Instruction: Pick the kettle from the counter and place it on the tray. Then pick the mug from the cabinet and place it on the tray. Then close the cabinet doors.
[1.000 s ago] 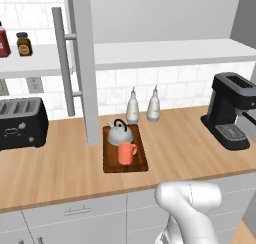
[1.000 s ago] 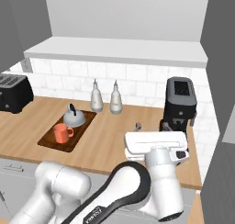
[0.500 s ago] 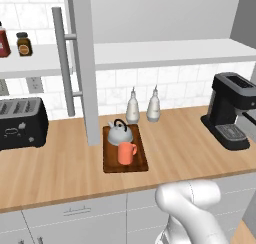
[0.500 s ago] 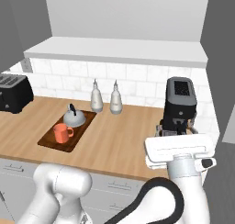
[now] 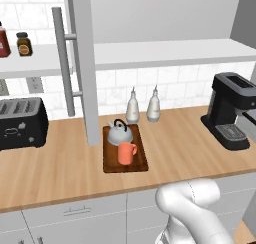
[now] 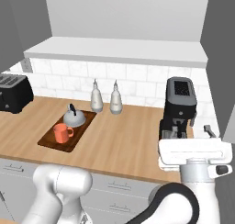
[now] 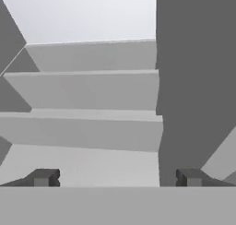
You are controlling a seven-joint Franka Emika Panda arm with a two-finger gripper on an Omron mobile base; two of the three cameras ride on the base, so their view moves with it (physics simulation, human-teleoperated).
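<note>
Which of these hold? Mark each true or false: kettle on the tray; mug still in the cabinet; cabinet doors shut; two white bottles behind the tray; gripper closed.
1. The kettle sits on the tray. True.
2. The mug is in the cabinet. False: it stands on the tray, in front of the kettle.
3. The cabinet doors are shut. False: the left door stands open.
4. Two white bottles stand behind the tray. True.
5. The gripper is closed. False: its fingers stand wide apart, holding nothing.
</note>
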